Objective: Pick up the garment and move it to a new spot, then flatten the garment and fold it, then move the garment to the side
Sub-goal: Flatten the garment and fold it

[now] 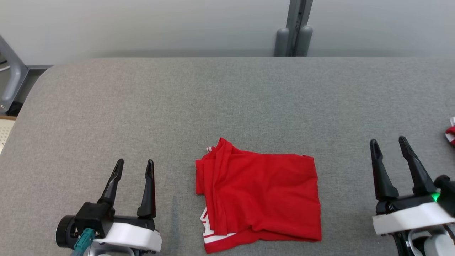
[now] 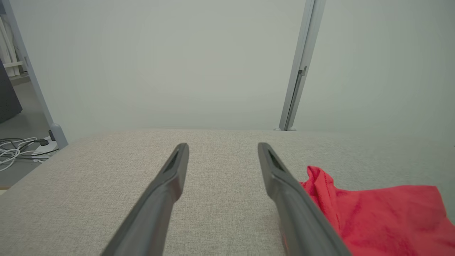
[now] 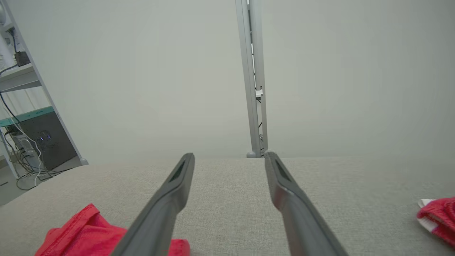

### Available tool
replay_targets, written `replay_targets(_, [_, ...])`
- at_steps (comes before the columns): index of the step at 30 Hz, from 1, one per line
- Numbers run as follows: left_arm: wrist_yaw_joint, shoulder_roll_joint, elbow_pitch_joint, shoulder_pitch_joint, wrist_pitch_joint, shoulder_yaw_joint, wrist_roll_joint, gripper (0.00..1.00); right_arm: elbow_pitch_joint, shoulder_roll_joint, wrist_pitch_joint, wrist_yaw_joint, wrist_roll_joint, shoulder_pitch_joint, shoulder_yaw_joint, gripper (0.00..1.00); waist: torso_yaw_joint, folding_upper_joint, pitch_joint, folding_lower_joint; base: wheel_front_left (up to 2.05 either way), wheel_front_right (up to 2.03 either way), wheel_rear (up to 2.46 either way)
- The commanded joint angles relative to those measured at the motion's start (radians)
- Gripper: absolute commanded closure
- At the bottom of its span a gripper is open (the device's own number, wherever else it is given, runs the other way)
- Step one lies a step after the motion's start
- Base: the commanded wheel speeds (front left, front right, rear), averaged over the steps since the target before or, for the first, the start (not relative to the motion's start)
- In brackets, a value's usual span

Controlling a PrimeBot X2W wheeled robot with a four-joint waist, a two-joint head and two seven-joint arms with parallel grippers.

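A red garment (image 1: 259, 197) with white trim lies folded into a rough rectangle on the grey table (image 1: 227, 106), near the front edge at the centre. My left gripper (image 1: 135, 164) rests open to its left, nothing between its fingers. My right gripper (image 1: 388, 141) stands open to the garment's right, also empty. In the left wrist view the garment (image 2: 376, 217) lies to the right of the open fingers (image 2: 167, 192). The right wrist view has a corner of the garment (image 3: 81, 231) at lower left of the open fingers (image 3: 291, 199).
Another red and white piece of cloth (image 1: 451, 132) lies at the table's right edge, also in the right wrist view (image 3: 439, 217). A grey post (image 1: 294, 28) stands behind the table's far edge. Cables and shelving (image 3: 21, 117) stand off to the left.
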Motion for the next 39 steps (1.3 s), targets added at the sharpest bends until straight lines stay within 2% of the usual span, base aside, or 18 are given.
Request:
replay_targets(1, [0.006, 0.009, -0.006, 0.012, -0.001, 0.004, 0.004, 0.00, -0.020, 0.003, 0.016, 0.002, -0.011, 0.029, -0.013, 0.00, -0.012, 0.0000, -0.018, 0.0000, 0.00, 0.00, 0.00])
replay_targets(18, [0.007, 0.054, -0.055, 0.117, 0.060, 0.001, -0.018, 0.00, -0.139, 0.034, 0.121, 0.002, -0.055, 0.228, -0.097, 0.00, -0.035, 0.0000, -0.133, 0.0000, 0.00, 0.00, 0.00])
replay_targets(39, [0.029, 0.070, -0.065, 0.134, 0.083, 0.000, -0.040, 0.00, -0.197, 0.054, 0.173, 0.002, -0.073, 0.270, -0.113, 0.00, -0.040, 0.0000, -0.148, 0.0000, 0.00, 0.00, 0.00])
